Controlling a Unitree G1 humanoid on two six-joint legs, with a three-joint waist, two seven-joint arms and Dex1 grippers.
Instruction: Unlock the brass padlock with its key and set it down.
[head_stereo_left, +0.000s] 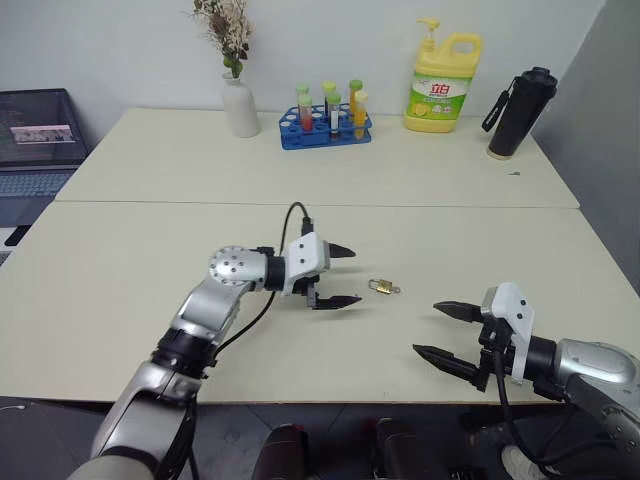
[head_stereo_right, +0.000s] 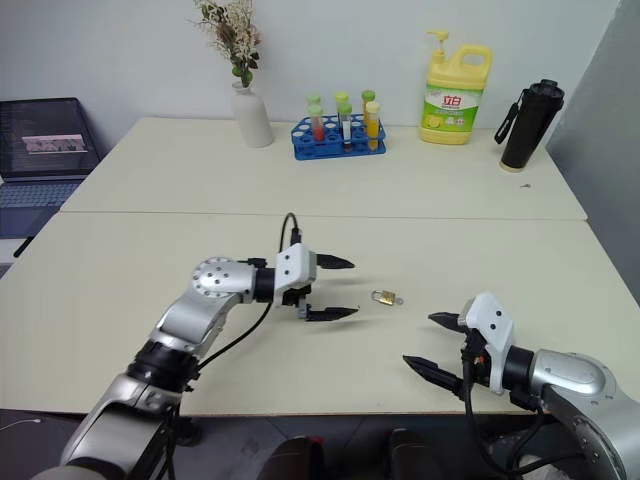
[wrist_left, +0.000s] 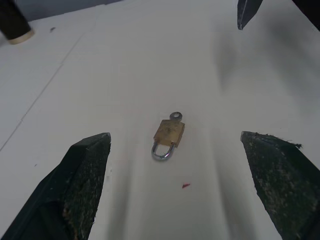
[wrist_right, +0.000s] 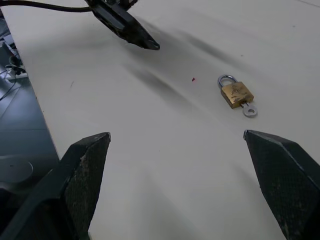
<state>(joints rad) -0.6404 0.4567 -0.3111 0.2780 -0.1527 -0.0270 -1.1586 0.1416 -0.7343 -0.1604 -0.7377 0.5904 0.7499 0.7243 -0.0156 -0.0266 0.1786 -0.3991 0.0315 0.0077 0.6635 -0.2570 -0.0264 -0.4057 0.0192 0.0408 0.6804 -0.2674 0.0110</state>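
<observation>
The left pincer (head_stereo_left: 337, 276) sits at the centre of the head view, fingers spread wide and pinching nothing, its tips pointing toward the brass padlock (head_stereo_left: 379, 287) just beside it. The padlock lies flat on the cream surface (head_stereo_left: 150, 270), the key (wrist_left: 175, 116) sticking out of its body. At lower right of the frame, the right pincer (head_stereo_left: 437, 331) is also spread and empty, a little apart from the padlock.

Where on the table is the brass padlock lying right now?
In the left eye view the brass padlock lies flat on the near table, between the open left hand and the open right hand, nearer the left.
</observation>
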